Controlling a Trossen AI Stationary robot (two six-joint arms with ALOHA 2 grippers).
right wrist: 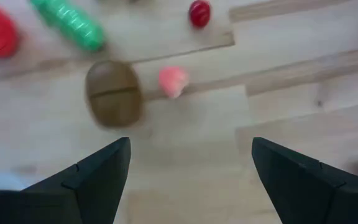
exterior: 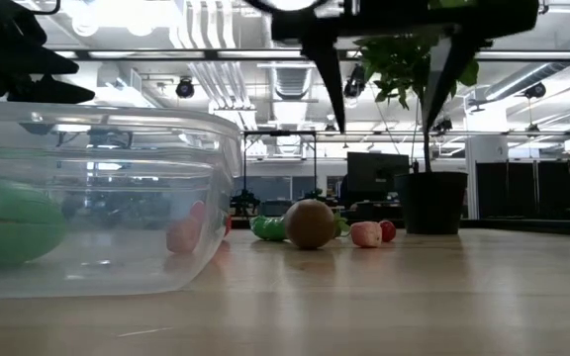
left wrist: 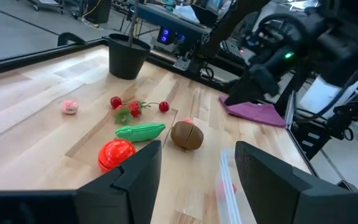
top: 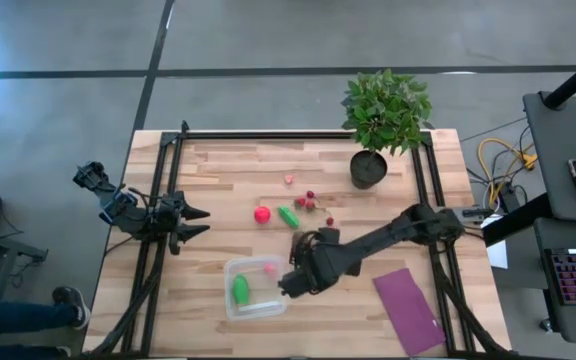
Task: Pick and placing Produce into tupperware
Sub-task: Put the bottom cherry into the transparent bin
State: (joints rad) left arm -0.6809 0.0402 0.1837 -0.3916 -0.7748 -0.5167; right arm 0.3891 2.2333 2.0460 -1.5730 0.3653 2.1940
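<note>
Two arms over a light wood table [top: 218, 165], open-plan room behind. Right gripper [right wrist: 188, 165] spread wide, empty, above the brown oval [right wrist: 114, 93] just beside the tupperware [top: 255, 287]. Left gripper [left wrist: 194, 168] open, idle at the left edge.

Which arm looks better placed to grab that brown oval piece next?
Probably the right. Its gripper hangs open beside the brown piece, next to the box. The left gripper waits at the table's left edge, farther away.
</note>
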